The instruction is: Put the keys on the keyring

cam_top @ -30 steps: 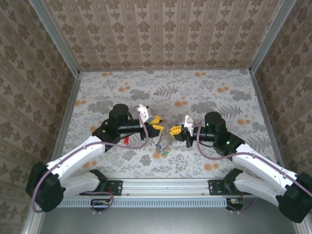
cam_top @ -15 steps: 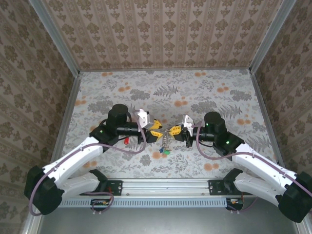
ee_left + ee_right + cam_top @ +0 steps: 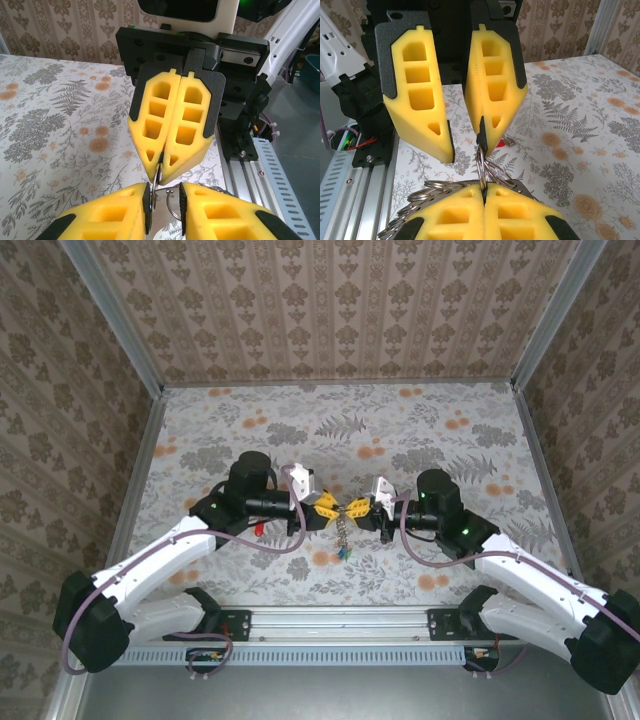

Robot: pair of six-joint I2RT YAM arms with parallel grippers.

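Patterned wallpaper panels close off the left wall (image 3: 60, 390), back wall (image 3: 340, 310) and right wall (image 3: 600, 390), with pale metal posts in the corners. The floral counter (image 3: 400, 430) lies bare across its whole far half and along both side edges, so the free room is behind and to either side of the arms. A metal rail (image 3: 340, 625) runs along the near edge.

At the left, the left arm (image 3: 150, 565) reaches in toward the centre, and a small red piece (image 3: 260, 530) lies on the counter just beside it, too small to make out. The left hand (image 3: 330, 510) stands part open, its yellow fingers (image 3: 417, 85) apart with a clear gap. One fingertip touches the wire, which passes between the tips without being pinched.

The keyring (image 3: 343, 527) hangs between the two hands above the counter's middle, with the keys (image 3: 343, 551) dangling below it, blue and green.

The right hand (image 3: 357, 506) is closed tight on the keyring's top. The right arm (image 3: 530, 580) leads back to the near right corner.
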